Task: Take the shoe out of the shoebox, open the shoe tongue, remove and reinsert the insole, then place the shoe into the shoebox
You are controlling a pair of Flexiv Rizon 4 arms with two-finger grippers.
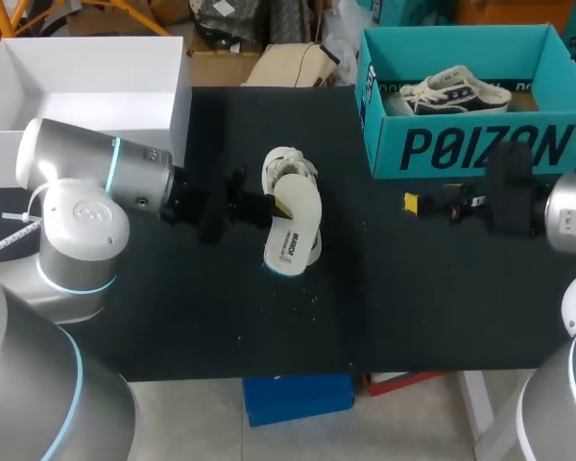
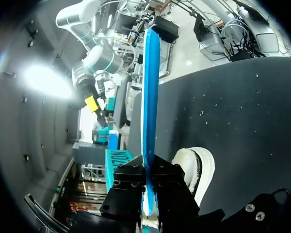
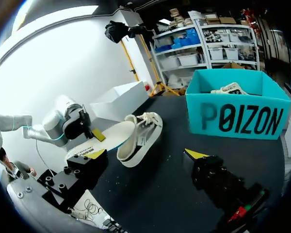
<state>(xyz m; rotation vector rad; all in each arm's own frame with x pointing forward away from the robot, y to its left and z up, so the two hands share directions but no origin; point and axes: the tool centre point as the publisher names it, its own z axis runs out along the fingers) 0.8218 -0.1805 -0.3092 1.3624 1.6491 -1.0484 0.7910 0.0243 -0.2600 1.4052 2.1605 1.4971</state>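
Note:
A white sneaker [image 1: 286,171] lies on the black table [image 1: 413,298], ahead of my left arm. My left gripper [image 1: 275,206] is shut on the white insole [image 1: 294,240], which has a blue underside and hangs over the sneaker's near side. In the left wrist view the insole [image 2: 150,97] stands edge-on between the jaws of that gripper [image 2: 148,187], with the sneaker [image 2: 198,167] just beside it. My right gripper [image 1: 415,203] hovers open in front of the teal shoebox [image 1: 480,149], holding nothing. The right wrist view shows its open gripper [image 3: 145,154] facing the sneaker [image 3: 141,136] and the insole [image 3: 109,138].
A second, dark-and-white shoe [image 1: 453,92] lies inside the teal shoebox [image 3: 240,114]. A white open box [image 1: 86,91] stands at the table's back left. Bare black tabletop lies toward the front edge.

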